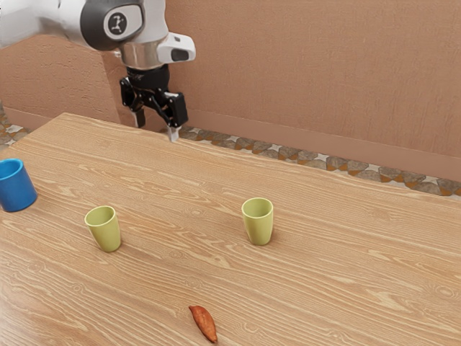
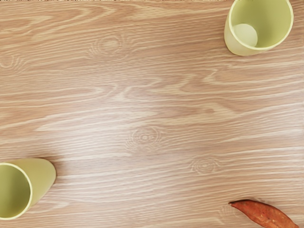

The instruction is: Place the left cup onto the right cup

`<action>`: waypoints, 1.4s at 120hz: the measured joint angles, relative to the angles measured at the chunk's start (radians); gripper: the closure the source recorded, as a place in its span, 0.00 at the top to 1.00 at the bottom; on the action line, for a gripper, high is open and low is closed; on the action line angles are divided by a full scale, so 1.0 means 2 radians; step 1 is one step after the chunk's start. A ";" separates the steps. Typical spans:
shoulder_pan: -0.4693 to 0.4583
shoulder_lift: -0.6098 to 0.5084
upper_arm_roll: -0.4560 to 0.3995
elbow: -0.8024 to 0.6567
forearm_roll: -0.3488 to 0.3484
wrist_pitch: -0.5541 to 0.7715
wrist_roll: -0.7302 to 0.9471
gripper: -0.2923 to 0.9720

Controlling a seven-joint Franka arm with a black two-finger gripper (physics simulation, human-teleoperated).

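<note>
Now: hand (image 1: 157,128) hovering released, empty, nr surface (image 1: 346,259) far edge, well apart from cups. Left cup (image 1: 104,228) standing upright twd blue cup (image 1: 16,184) edge; right cup (image 1: 258,220) mid-surface. Needing straight descent, rim grip, w/o tipping.

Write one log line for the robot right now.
gripper: open, raised, holding nothing | left cup: on table | right cup: nothing on it

Tabletop (image 1: 346,288): pale wood grain w/ knots. Yellow-green cup (image 1: 104,228), second cup (image 1: 258,220) same; blue cup (image 1: 14,184); reddish-orange oblong item (image 1: 203,322); end effector (image 1: 156,128) black.
</note>
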 joint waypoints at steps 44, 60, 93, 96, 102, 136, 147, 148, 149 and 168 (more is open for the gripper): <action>0.006 0.001 0.006 -0.010 -0.001 0.010 0.001 0.77; 0.019 0.001 0.007 -0.019 -0.003 0.014 0.001 0.77; 0.040 0.000 0.013 -0.055 -0.005 0.042 0.001 0.77; 0.041 0.000 0.014 -0.058 -0.005 0.046 0.001 0.77; 0.043 -0.001 0.014 -0.066 -0.005 0.054 0.001 0.77; 0.045 -0.008 0.015 -0.106 -0.006 0.098 0.000 0.77; 0.045 -0.011 0.015 -0.124 -0.007 0.115 0.000 0.77; 0.044 -0.011 0.015 -0.126 -0.007 0.117 0.000 0.77; 0.044 -0.012 0.015 -0.128 -0.007 0.119 0.000 0.77; 0.044 -0.018 0.015 -0.154 -0.008 0.147 -0.001 0.77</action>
